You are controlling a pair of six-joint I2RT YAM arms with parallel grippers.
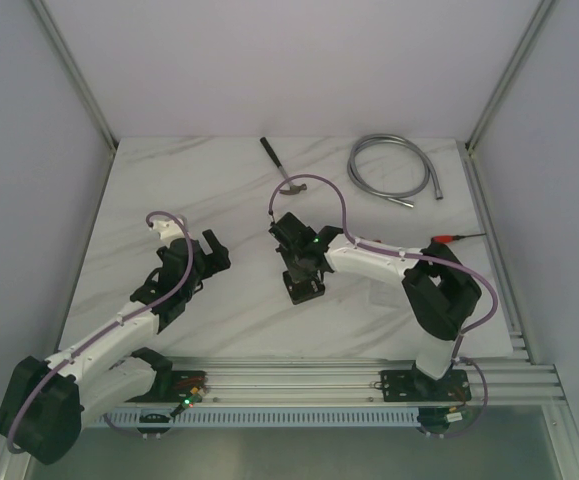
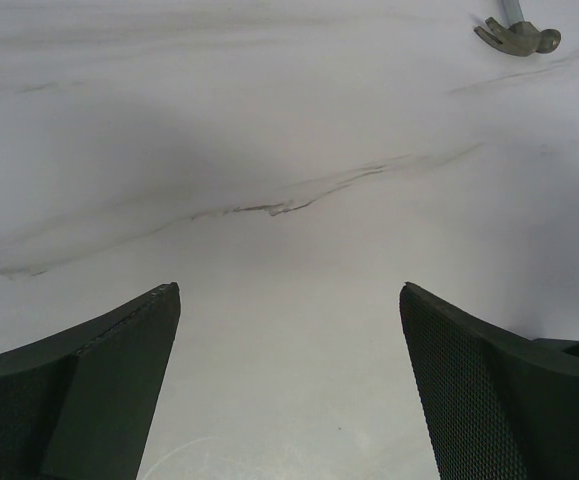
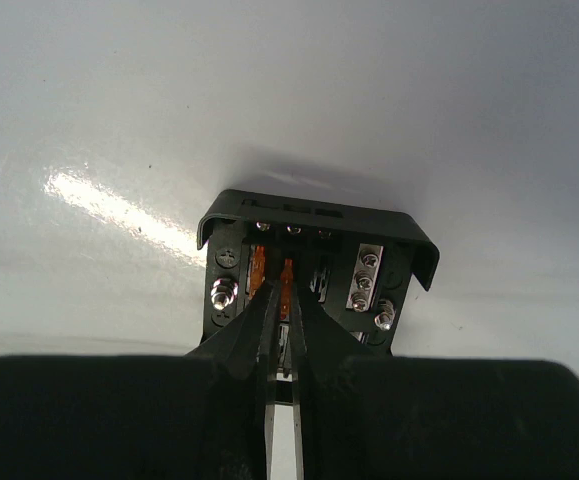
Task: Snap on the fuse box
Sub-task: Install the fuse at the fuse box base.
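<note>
Fuse box [image 3: 314, 213], black and open-topped, sits at the centre of the right wrist view on the white marble table [image 1: 169, 190]. In the overhead view it lies just below mid-frame. Inside it you can make out screw terminals on both sides and thin orange fuses [image 3: 259, 265] standing in their slots.

Your right gripper [image 3: 283, 300] reaches down into the box from the bottom of the frame. Its two fingers are drawn almost together, tips meeting at one orange fuse. Whether they pinch that fuse or only press on it cannot be told.

Your left gripper [image 2: 289, 292] hangs over bare table at left of centre in the overhead view, jaws spread wide and holding nothing. A hammer [image 2: 517, 35] lies at the upper right of its view.

The work looks to be at the fuses, with no cover on the box and what looks like a clear one lying on the table to its right. The next move likely calls for a straight press down into the slot before the fingers open, so the fingertips do not drag the fuse or shift the box.
</note>
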